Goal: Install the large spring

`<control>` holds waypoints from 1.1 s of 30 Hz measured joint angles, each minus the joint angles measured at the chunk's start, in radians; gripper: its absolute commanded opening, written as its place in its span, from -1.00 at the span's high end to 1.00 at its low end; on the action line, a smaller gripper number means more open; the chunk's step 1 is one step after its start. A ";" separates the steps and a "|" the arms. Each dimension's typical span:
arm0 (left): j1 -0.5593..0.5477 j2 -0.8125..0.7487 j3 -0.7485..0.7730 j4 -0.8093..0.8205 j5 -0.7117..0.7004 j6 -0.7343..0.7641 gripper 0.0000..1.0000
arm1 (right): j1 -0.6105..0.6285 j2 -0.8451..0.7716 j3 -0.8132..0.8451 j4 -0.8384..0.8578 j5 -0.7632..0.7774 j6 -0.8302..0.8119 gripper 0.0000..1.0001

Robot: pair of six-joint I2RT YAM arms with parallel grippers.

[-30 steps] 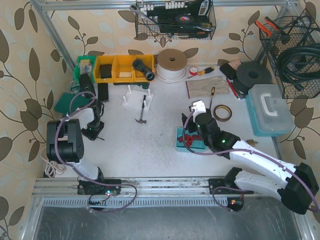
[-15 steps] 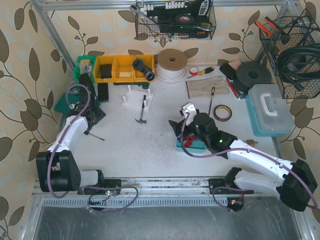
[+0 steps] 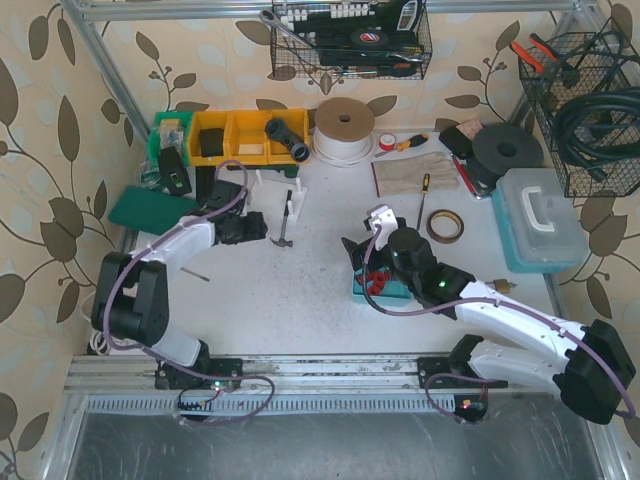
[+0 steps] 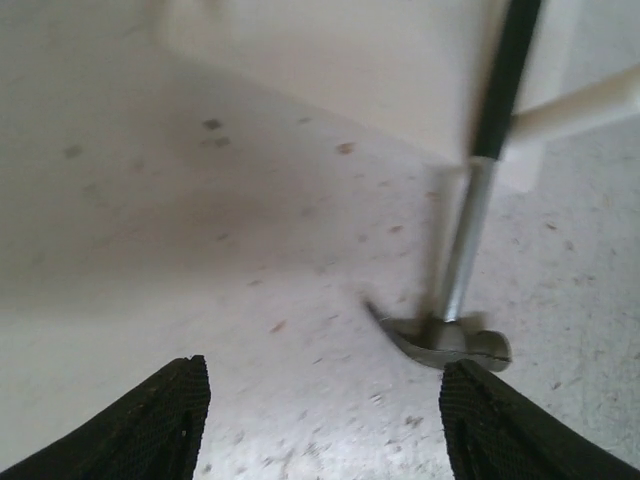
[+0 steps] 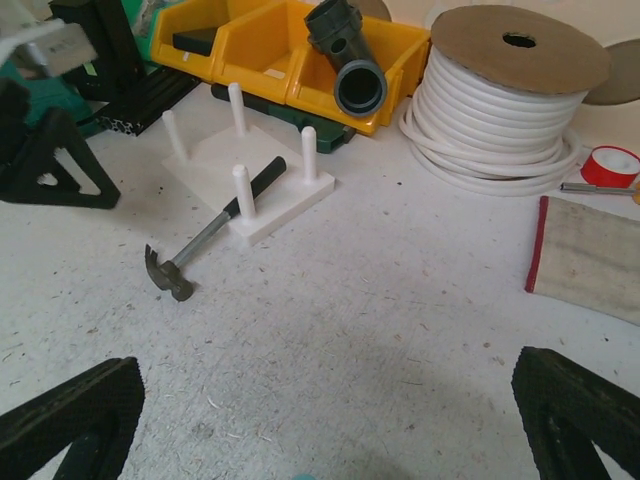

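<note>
Your left gripper (image 4: 320, 385) hangs low over the table (image 4: 150, 230), its fingers spread wide with nothing between them. Just ahead of it you see the hammer (image 4: 447, 338), its head on the table and its handle running up onto the white peg board (image 5: 268, 165), where four pegs stand upright. Further right, your right gripper (image 5: 320, 410) sits by a teal tray (image 3: 358, 288) with red parts in it. It looks back toward the hammer and board, and its fingers are likewise spread wide and hold nothing. As for the large spring, you cannot pick it out in any view, so I cannot tell where it lies.
</note>
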 measured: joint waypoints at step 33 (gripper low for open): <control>-0.242 0.359 0.228 0.080 -0.206 0.278 0.36 | 0.000 -0.009 -0.005 -0.001 0.068 0.000 -0.98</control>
